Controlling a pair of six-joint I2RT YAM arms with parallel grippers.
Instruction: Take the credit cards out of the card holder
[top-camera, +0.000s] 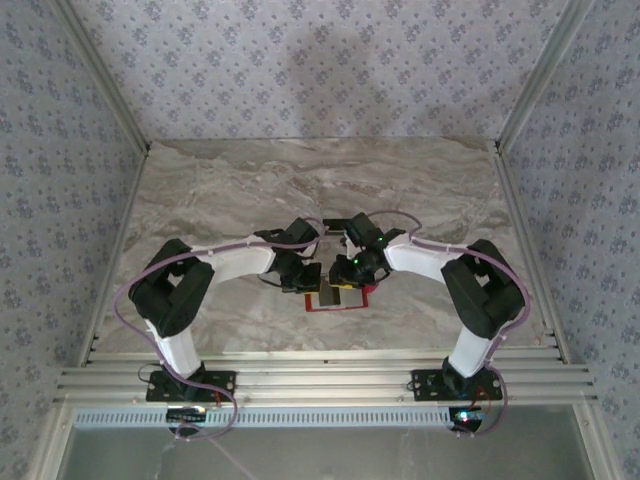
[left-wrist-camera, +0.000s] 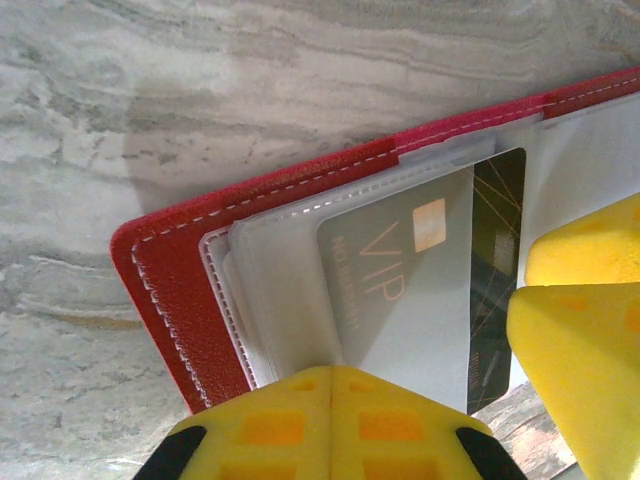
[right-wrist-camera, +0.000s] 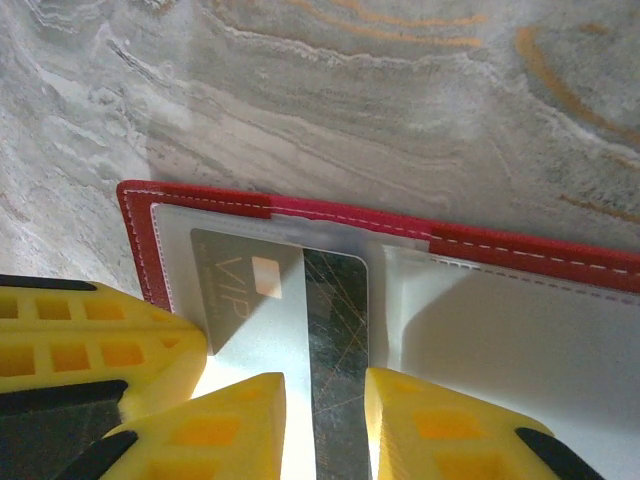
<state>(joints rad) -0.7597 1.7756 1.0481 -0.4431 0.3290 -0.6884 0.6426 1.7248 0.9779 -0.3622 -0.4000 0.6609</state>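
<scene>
The red card holder (top-camera: 340, 303) lies open on the marble table between both arms. A dark credit card (right-wrist-camera: 335, 330) marked VIP sticks partway out of its clear sleeve, with a bare dark strip showing (left-wrist-camera: 497, 250). My left gripper (left-wrist-camera: 332, 372) is shut, its yellow tips pinched at the near edge of the clear sleeve of the card holder (left-wrist-camera: 180, 290). My right gripper (right-wrist-camera: 325, 385) stands open, one finger on each side of the card's bare strip. Its left fingertip rests over the sleeve. The lower end of the card is hidden under the fingers.
A second clear pocket (right-wrist-camera: 500, 320) of the holder lies to the right of the card. Marble tabletop (top-camera: 300, 190) stretches beyond the holder, with patterned walls at the back and sides. The two grippers crowd close together, and the left gripper's finger (right-wrist-camera: 100, 340) sits beside my right one.
</scene>
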